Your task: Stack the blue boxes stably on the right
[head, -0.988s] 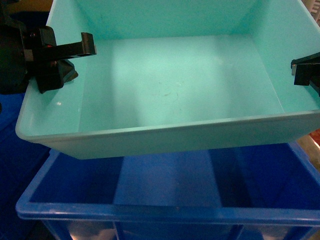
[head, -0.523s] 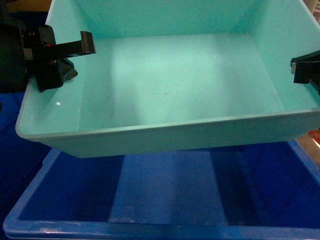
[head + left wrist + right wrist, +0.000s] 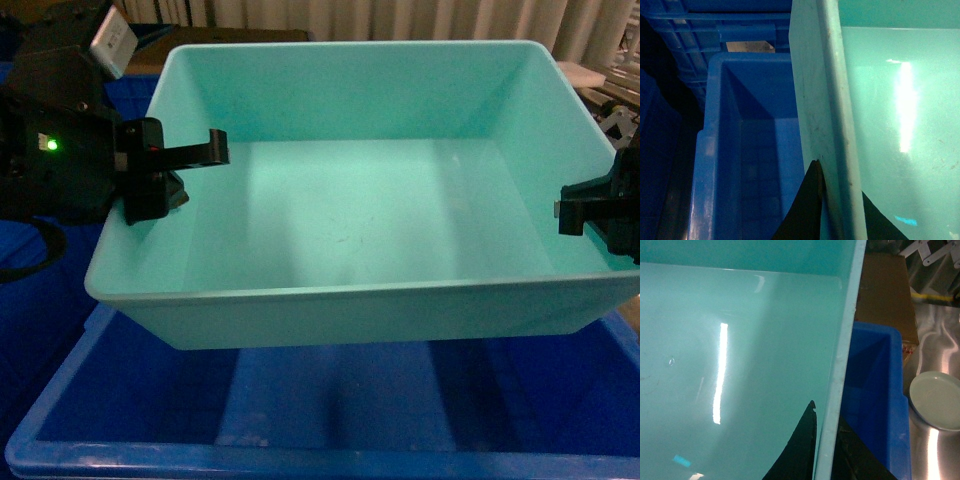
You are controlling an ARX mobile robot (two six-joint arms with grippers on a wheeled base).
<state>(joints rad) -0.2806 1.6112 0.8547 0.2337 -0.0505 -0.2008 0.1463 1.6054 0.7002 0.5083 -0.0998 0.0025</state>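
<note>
A light turquoise tub point(image 3: 380, 315) hangs level just above a larger dark blue tub point(image 3: 330, 400), which shows beneath and in front of it. My left gripper point(image 3: 180, 170) is shut on the turquoise tub's left rim, one finger inside and one outside. On the opposite rim my right gripper point(image 3: 585, 210) is shut in the same way. In the left wrist view, the left gripper point(image 3: 837, 210) straddles the pale rim of the turquoise tub point(image 3: 900, 125), with the dark blue tub point(image 3: 760, 150) below. The right wrist view shows the right gripper point(image 3: 827, 445) pinching the turquoise tub's wall point(image 3: 740, 340) over the dark blue tub point(image 3: 875, 390).
Ribbed dark blue crates point(image 3: 730, 25) stand beyond the left side. On the right lie a metal surface with a round pale plate point(image 3: 937, 400) and a brown cardboard box point(image 3: 885, 295). A curtain point(image 3: 400, 20) hangs at the back.
The turquoise tub, held by both grippers, now sits farther off and lower in the head view, so its far rim shows. The dark blue tub's near rim has slid toward the bottom edge.
</note>
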